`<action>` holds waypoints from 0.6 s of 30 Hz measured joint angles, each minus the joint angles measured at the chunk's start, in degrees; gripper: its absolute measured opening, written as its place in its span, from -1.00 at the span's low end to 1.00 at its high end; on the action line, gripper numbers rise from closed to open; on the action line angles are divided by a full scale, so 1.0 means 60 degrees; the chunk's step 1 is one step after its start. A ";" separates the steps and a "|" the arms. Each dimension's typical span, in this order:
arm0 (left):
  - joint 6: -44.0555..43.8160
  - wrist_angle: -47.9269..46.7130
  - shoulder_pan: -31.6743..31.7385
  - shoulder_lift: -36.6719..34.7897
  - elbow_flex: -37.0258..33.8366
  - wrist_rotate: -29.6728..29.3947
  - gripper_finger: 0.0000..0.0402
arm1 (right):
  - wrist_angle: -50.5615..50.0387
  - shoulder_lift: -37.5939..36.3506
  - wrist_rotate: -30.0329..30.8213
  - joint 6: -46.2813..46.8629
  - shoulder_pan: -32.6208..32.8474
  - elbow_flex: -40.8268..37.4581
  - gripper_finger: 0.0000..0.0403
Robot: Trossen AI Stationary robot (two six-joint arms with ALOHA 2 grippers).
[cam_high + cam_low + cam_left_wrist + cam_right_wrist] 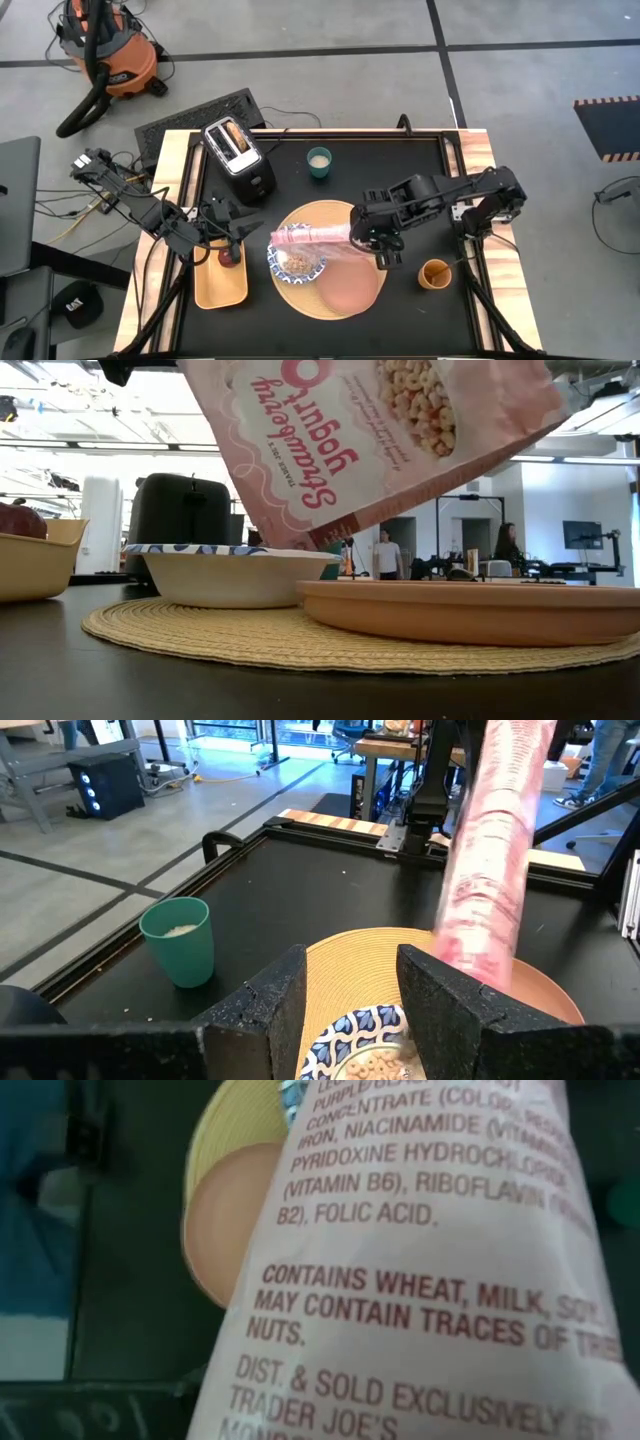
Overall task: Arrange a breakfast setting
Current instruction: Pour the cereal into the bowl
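The right hand [362,238] grasps the base of a pink cereal bag [312,236], soft, light and crush-prone, tipped mouth-down over the patterned bowl [296,262] on the tan board [330,214], while the left hand [350,1005] waits released beside it.

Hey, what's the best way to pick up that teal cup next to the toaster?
Take the teal cup by its side wall below the rim, coming in level with one finger on each side. It stands upright on bare tabletop, clear of the toaster, and there's something pale in it, so keep it vertical.
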 joint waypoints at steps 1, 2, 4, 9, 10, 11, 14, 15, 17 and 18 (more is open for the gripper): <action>0.0000 0.0000 0.0004 0.0000 0.0000 0.0000 -0.30 | 0.0096 0.0000 0.0019 0.0136 0.0018 0.0000 -0.01; 0.0000 -0.0004 0.0004 0.0000 0.0000 0.0000 -0.30 | 0.0126 0.0000 -0.0010 0.0052 0.0034 0.0000 -0.01; 0.0000 0.0000 0.0004 0.0000 0.0000 0.0000 -0.30 | 0.0020 0.0000 0.0112 -0.0272 0.0131 0.0002 -0.01; 0.0004 0.0006 0.0000 0.0000 0.0000 0.0000 -0.30 | 0.0050 0.0000 -0.0060 -0.0028 0.0054 0.0004 -0.01; 0.0000 0.0003 0.0004 0.0004 0.0000 0.0000 -0.30 | 0.0080 0.0003 0.0081 -0.0019 0.0058 0.0001 -0.01; 0.0003 0.0003 0.0004 0.0004 0.0000 0.0000 -0.30 | 0.0003 0.0004 0.0036 -0.0111 0.0030 0.0000 -0.01; 0.0004 0.0007 0.0004 0.0004 0.0000 0.0000 -0.30 | 0.0060 -0.0004 -0.0010 0.0084 0.0026 0.0004 -0.01; 0.0007 0.0006 0.0002 0.0004 0.0000 0.0000 -0.30 | 0.0021 0.0000 -0.0074 -0.0023 0.0030 0.0004 -0.01; 0.0007 0.0004 0.0001 0.0004 0.0000 0.0000 -0.30 | 0.0019 -0.0002 -0.0015 -0.0017 0.0091 0.0002 -0.01; 0.0008 0.0004 0.0004 0.0004 0.0000 0.0000 -0.30 | 0.0023 -0.0002 0.0016 -0.0004 0.0074 0.0004 -0.01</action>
